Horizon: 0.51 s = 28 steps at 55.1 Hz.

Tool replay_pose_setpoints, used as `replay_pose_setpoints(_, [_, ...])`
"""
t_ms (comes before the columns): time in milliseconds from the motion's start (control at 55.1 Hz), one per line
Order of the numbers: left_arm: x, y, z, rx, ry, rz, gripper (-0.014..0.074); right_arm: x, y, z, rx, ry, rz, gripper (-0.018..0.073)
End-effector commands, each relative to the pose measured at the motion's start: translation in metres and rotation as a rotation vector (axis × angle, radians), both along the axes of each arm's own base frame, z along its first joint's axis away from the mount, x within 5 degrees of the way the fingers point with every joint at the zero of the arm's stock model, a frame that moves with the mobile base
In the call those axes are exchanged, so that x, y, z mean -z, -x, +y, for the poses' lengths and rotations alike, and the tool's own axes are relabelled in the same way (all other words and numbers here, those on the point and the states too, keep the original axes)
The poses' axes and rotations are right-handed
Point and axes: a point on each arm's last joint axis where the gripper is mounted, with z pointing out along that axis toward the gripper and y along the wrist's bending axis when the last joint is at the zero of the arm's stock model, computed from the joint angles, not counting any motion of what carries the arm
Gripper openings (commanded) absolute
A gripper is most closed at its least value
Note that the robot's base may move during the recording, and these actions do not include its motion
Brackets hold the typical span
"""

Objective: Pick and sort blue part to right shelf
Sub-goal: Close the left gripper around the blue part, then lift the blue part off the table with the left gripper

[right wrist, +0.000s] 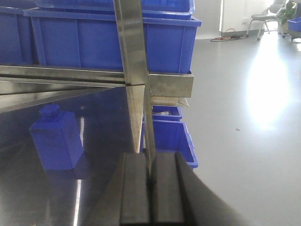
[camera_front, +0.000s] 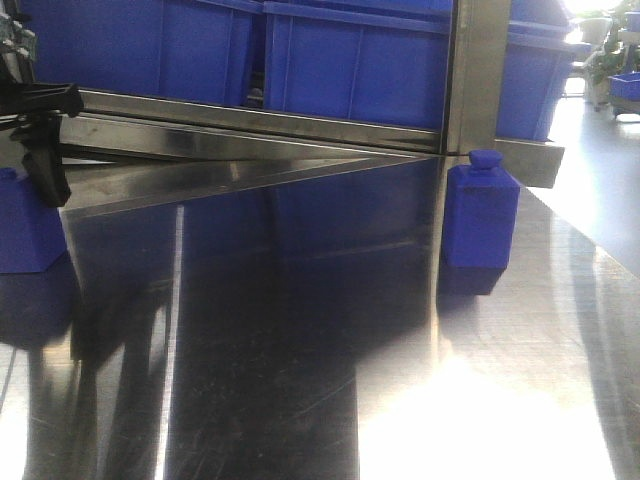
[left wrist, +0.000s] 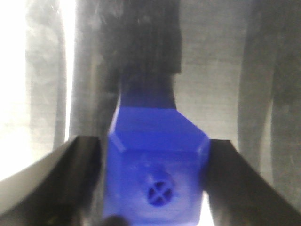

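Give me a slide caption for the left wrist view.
Blue part, cap facing the camera, flanked by both fingers of the left gripper over the steel table.

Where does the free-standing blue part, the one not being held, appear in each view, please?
Exterior front: free-standing blue part right of centre, before the steel post.
Left wrist: absent; the left end effector grips its twin.
Right wrist: the part at left, left of the post.
Shared landmark: that steel post.
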Motion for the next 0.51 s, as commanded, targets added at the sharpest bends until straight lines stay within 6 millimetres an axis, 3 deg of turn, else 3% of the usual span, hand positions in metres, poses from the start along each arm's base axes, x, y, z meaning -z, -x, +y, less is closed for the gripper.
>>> replay_pose_setpoints(0, [-0.025,0.002,-0.003,0.011,0.017,-0.077,0.0381,-0.012,0.002,-0.001,0.014,-0.002,-0.113,0.0088])
replay_pose_setpoints(345, [-0.027,0.004,-0.003,0.037,0.009,-0.080,0.0295,-0.012,0.002,-0.001,0.015,-0.002,-0.114,0.0088])
replay_pose_setpoints(490, [-0.050,0.011,-0.001,0.038,0.006,-0.166,0.0295,-0.013,0.002,-0.001,0.016,-0.003,-0.125,0.0088])
